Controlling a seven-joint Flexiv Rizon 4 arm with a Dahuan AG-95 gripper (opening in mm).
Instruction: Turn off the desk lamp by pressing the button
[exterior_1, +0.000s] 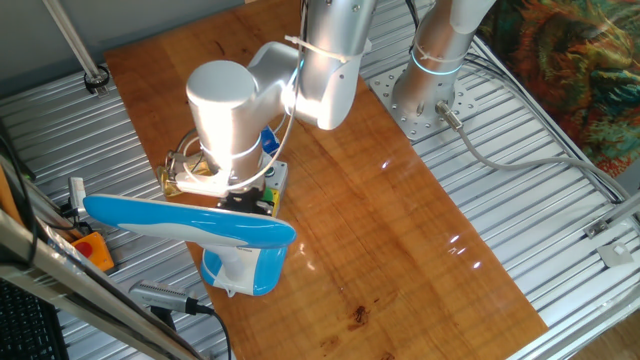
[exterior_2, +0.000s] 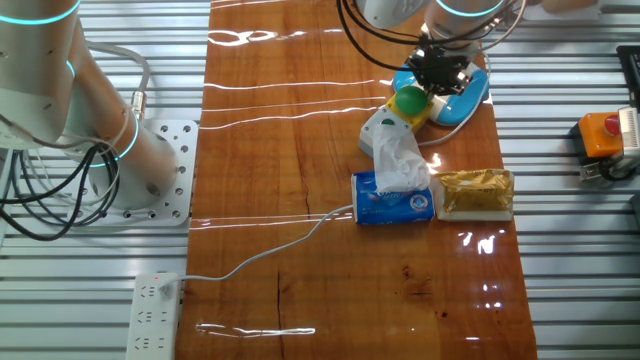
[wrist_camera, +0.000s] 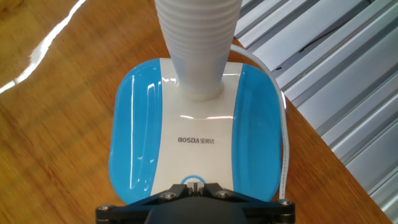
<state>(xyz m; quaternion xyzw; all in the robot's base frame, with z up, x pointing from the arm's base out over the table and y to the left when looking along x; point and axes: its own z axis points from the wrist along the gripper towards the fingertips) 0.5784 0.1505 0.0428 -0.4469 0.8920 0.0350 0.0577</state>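
Note:
The desk lamp (wrist_camera: 193, 134) fills the hand view: a blue-and-white base with a ribbed white neck rising from it. Its long blue head (exterior_1: 190, 222) shows in one fixed view above the round base (exterior_1: 245, 270). My gripper (wrist_camera: 194, 184) points down at the near edge of the base, over a small blue ring. Its fingertips are together with no gap. In the other fixed view the gripper (exterior_2: 440, 70) hangs over the lamp (exterior_2: 468, 100). The green button (exterior_2: 408, 100) with its yellow surround sits on a white box just left of the gripper, untouched.
A blue tissue pack (exterior_2: 395, 195) and a gold packet (exterior_2: 475, 192) lie in front of the button box. An orange box with a red button (exterior_2: 600, 135) sits off the wooden board on the metal slats. A white cable runs to a power strip (exterior_2: 150, 310).

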